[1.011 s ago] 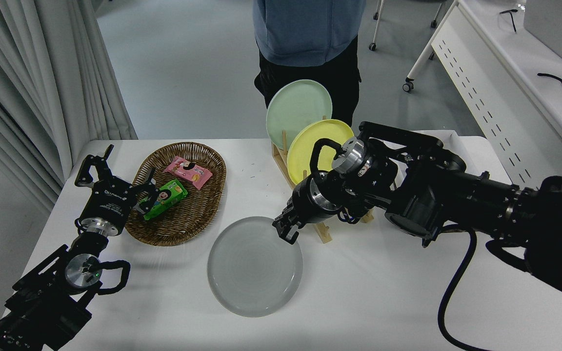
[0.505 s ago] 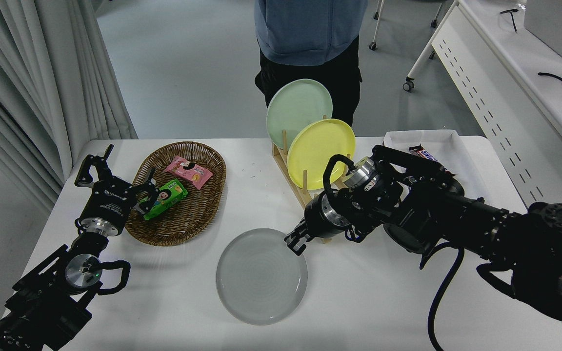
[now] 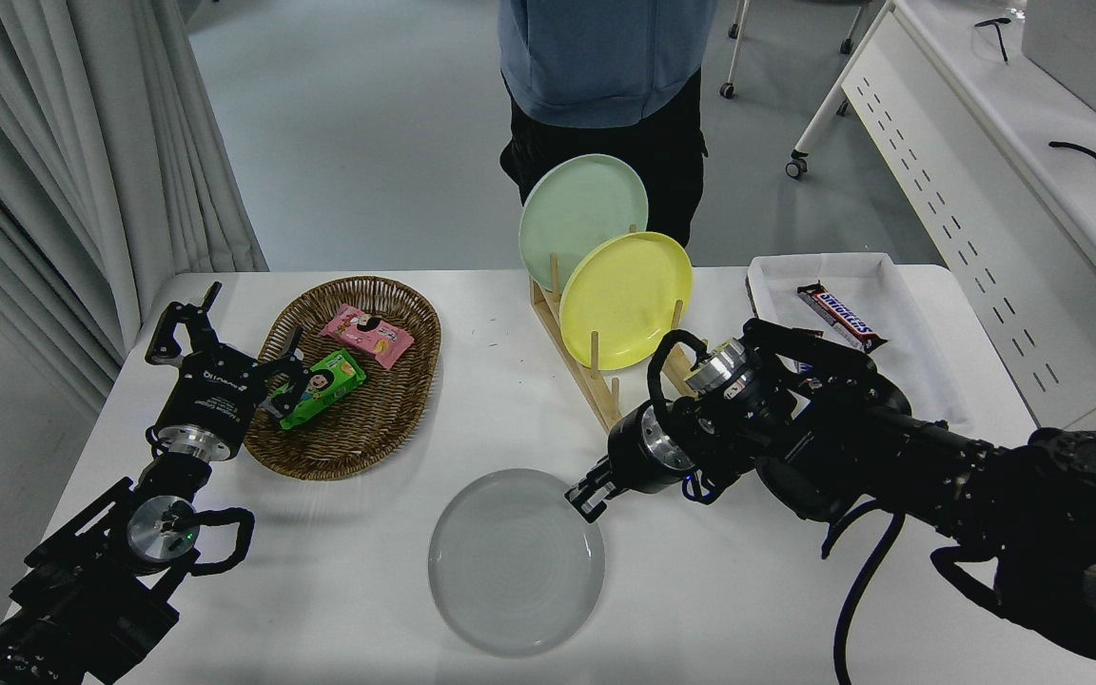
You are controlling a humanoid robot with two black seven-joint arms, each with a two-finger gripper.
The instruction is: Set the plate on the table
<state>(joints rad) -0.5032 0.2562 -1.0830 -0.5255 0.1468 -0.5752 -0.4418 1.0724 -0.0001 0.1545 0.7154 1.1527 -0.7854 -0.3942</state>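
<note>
The light grey plate (image 3: 515,563) lies flat and low over the front middle of the white table (image 3: 757,609); I cannot tell whether it rests on the surface. My right gripper (image 3: 590,497) reaches in from the right and is shut on the plate's upper-right rim. At the left, beside the basket, my left gripper (image 3: 225,354) stays parked, open and holding nothing.
A wicker basket (image 3: 415,381) with snack packets sits at the back left. A wooden rack (image 3: 578,366) holds a yellow plate (image 3: 626,297) and a pale green plate (image 3: 578,209). At the back right, a white tray (image 3: 900,352) holds a chocolate bar (image 3: 839,317). A person (image 3: 605,76) stands at the far side.
My right gripper has carried the grey plate toward the table's front edge and slightly right. As the arm drew back, the tray with the chocolate bar came into view. The left arm has not moved.
</note>
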